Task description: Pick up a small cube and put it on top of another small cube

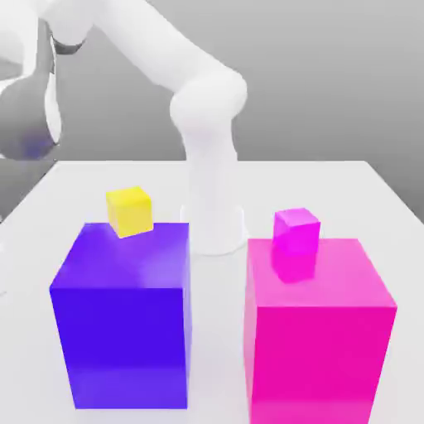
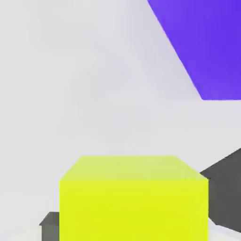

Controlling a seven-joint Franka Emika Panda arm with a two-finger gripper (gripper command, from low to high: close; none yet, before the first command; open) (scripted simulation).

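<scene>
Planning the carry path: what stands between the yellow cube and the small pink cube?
In the exterior view, the arm's white base stands between the yellow cube and small pink cube.

Yellow cube point(image 2: 134, 200) and blue block point(image 2: 202, 47) cut by hand-view edges.

Small cube point(image 1: 129, 210) on left big block point(image 1: 124, 319), another small cube point(image 1: 296, 230) on right block point(image 1: 317, 331)

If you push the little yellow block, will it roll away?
Probably not: the yellow block has flat faces and sharp edges, so it should slide rather than roll. It looks solid and stiff, unlikely to squash. Being as wide as tall, it seems hard to tip.
</scene>
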